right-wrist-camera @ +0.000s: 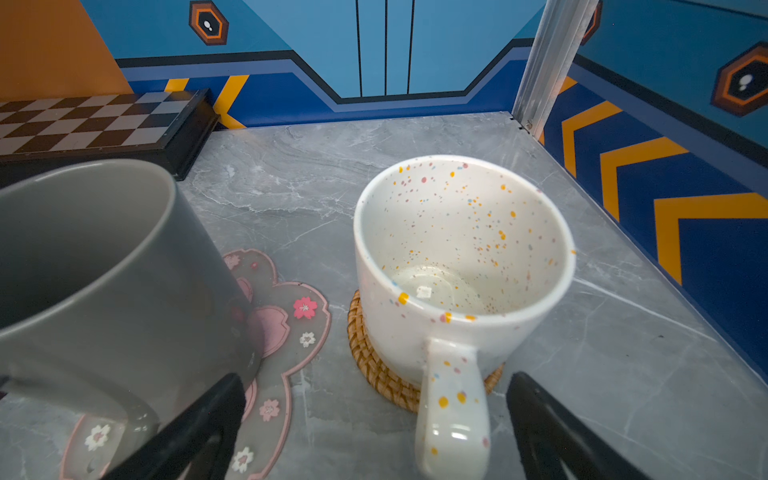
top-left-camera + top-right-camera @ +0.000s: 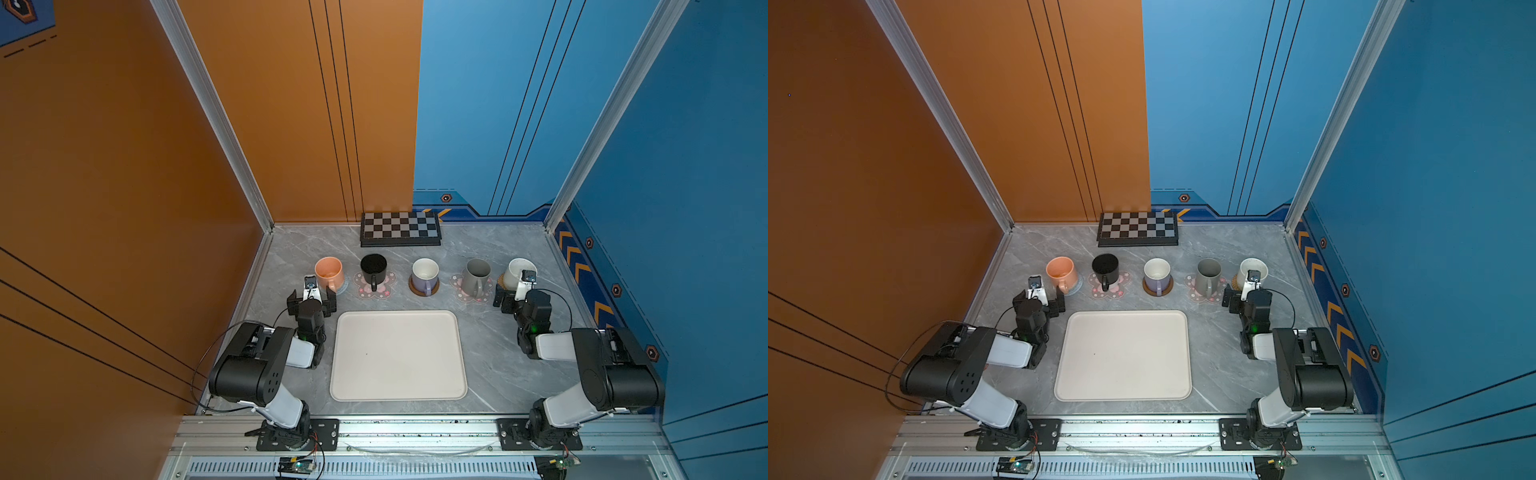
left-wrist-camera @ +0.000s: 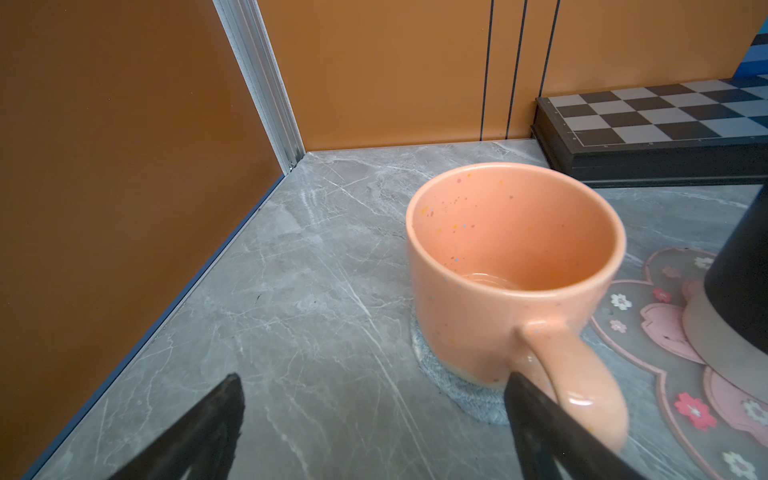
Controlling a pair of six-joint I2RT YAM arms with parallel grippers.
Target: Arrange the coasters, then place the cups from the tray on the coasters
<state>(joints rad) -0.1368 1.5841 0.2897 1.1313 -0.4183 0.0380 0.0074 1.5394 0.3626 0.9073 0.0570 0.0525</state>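
The orange cup point(image 3: 511, 257) hides most of its coaster point(image 3: 461, 390). The left gripper point(image 3: 374, 378) gapes open, that cup's handle just beside one fingertip point(image 3: 519, 386). The right gripper point(image 1: 376, 378), also open, has the white cup point(image 1: 457, 257) handle between its fingers, untouched.

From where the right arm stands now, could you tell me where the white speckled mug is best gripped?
By its handle, coming from the robot's side: the white speckled mug stands upright on the rattan coaster, and the handle points straight back toward the open right gripper, so the jaws could probably close across it.
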